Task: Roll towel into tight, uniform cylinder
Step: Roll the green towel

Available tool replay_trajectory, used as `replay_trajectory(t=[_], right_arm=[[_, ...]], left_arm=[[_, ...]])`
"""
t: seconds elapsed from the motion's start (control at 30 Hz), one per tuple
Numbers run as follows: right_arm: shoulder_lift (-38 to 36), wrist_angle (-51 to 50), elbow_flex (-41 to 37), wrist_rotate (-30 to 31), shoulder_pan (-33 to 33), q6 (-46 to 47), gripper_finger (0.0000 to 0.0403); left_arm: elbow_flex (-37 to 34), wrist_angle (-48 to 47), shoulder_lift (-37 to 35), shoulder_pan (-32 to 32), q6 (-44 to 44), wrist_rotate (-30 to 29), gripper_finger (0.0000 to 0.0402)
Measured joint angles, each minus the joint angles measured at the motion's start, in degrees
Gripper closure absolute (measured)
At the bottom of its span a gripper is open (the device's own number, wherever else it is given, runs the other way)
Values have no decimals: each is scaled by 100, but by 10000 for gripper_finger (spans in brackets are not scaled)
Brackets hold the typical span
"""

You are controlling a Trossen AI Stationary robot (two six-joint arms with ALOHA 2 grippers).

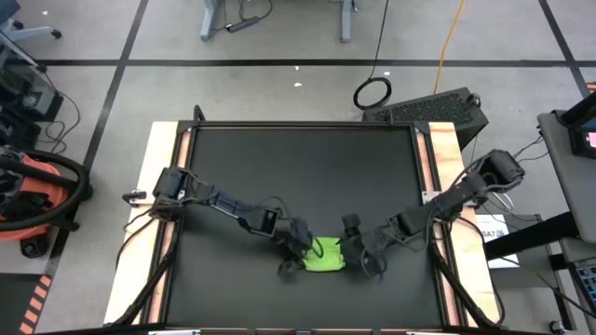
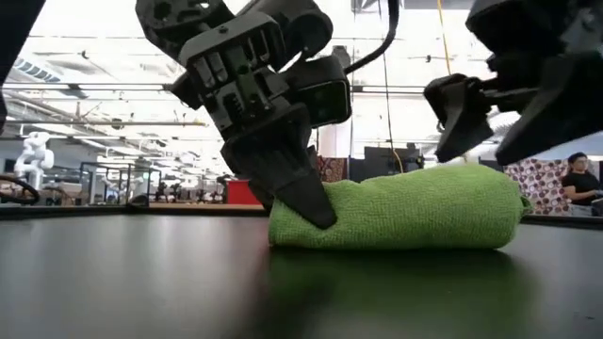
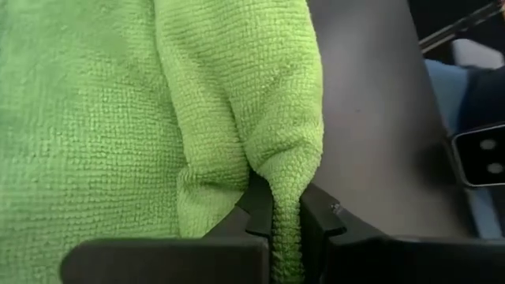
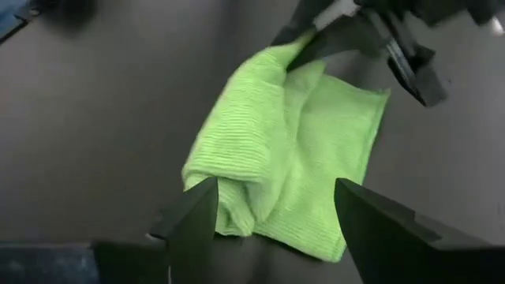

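The lime-green towel (image 1: 324,255) lies partly rolled into a thick bundle on the black mat (image 1: 298,177), near the table's front edge at the middle. In the low view the towel (image 2: 405,212) rests on its underside as a low hump. My left gripper (image 1: 300,249) stands at the towel's left end, shut on the cloth. At the towel's right end my right gripper (image 1: 358,251) is open. Its fingers (image 4: 197,213) stand apart just above and beside that end, touching nothing. My left gripper pinches a raised fold of cloth (image 3: 286,207) at the towel's left end between its two fingers. The fingers (image 2: 301,193) slant down from the table's left side. The towel lies slack on the mat, not lifted.
Bare black mat stretches behind and to both sides of the towel. Wooden table strips (image 1: 158,186) border the mat on the left and right. A person (image 2: 577,179) sits in the room beyond the table, at the low view's right.
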Motion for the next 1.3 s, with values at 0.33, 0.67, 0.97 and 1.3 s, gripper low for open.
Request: replay_trajectory(t=[0.33, 0.67, 0.97, 1.3], right_arm=[[563, 681, 0, 1428, 876, 25, 154], [1011, 1254, 2, 2472, 1341, -298, 154], [1881, 1632, 0, 3151, 1295, 252, 154], [2132, 1609, 4, 3151, 1162, 1181, 277]], left_arm=[[0, 7, -1, 571, -335, 860, 382], [2, 50, -2, 977, -599, 1369, 382], [9, 34, 9, 1073, -866, 1607, 382], [11, 68, 15, 1078, -918, 1591, 351]])
